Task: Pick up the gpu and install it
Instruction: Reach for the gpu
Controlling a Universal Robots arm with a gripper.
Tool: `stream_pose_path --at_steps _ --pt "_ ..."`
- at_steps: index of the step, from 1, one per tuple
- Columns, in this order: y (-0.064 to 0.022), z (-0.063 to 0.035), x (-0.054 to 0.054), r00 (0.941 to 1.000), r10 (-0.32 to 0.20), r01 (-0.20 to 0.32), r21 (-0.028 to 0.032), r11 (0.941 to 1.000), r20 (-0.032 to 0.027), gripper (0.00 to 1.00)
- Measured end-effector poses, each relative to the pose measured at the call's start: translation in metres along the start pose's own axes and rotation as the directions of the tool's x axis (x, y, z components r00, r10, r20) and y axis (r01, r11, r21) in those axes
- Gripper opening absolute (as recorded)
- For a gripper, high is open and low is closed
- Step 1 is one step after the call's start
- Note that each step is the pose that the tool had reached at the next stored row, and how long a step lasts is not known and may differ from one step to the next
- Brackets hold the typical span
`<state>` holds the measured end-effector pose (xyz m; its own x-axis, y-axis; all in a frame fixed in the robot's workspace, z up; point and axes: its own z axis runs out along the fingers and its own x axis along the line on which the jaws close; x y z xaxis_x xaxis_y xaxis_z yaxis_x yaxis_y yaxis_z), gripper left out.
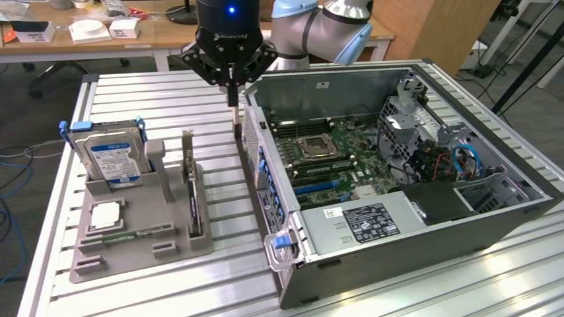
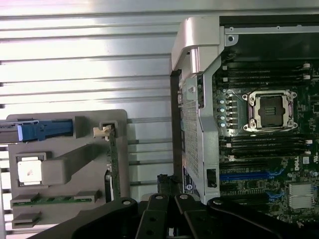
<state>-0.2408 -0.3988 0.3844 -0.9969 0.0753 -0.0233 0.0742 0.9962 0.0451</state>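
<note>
1. While the gripper (image 1: 232,99) hangs clenched and empty beside the computer case (image 1: 440,251), the pick-up looks not yet begun.
2. A grasp likely calls for parted jaws lined over the gpu's thin top edge.
3. The gpu (image 1: 193,198) stands on edge in the gray holder (image 1: 132,254), at seven o'clock from the gripper. It is dark and flat, with a silver bracket at the far end.
</note>
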Motion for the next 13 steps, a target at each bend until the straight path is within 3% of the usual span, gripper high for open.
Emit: stream_pose_path --at_steps 13 --pt "-0.0007 0.0009 0.0075 1.0000 0.000 0.000 0.0001 1.0000 -0.0001 0.11"
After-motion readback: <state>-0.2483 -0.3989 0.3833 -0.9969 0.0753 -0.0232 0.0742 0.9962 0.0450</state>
